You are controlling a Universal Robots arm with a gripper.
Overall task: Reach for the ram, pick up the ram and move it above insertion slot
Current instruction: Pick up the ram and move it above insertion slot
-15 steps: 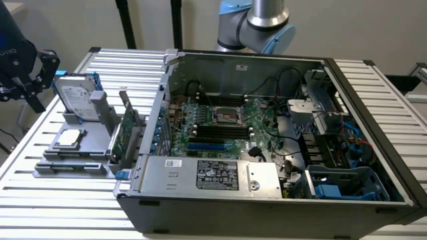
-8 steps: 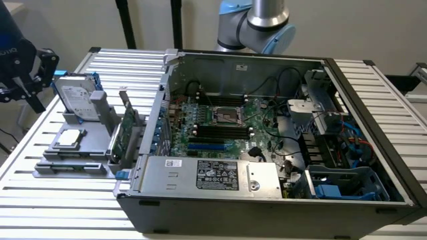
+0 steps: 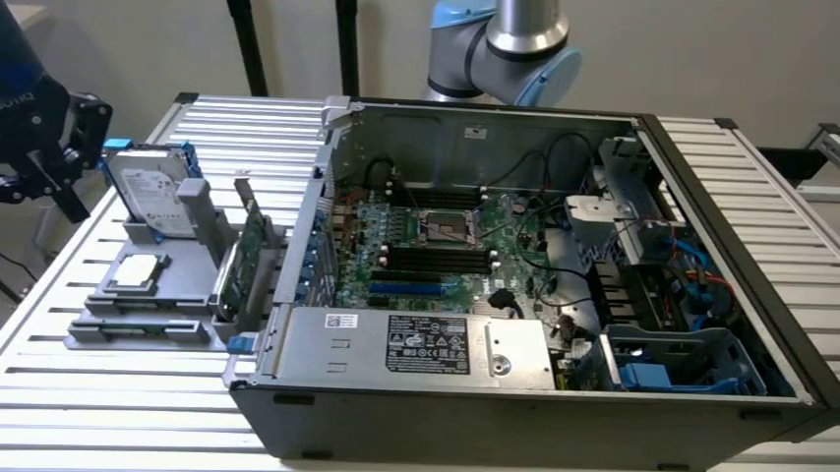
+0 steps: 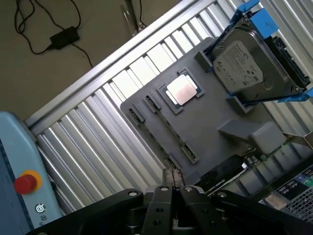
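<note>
The fingers hung together with nothing between them, at about 10 o'clock from the grey holder on the worktop in the exterior view. As far as I could judge, the ram was the thin dark strip lying in the slot along the holder's 6 o'clock edge, well apart from the fingers. A good reach would part them first, square them across the strip's long edges at its middle, and stay off the processor and the upright green card at 3 o'clock.
</note>
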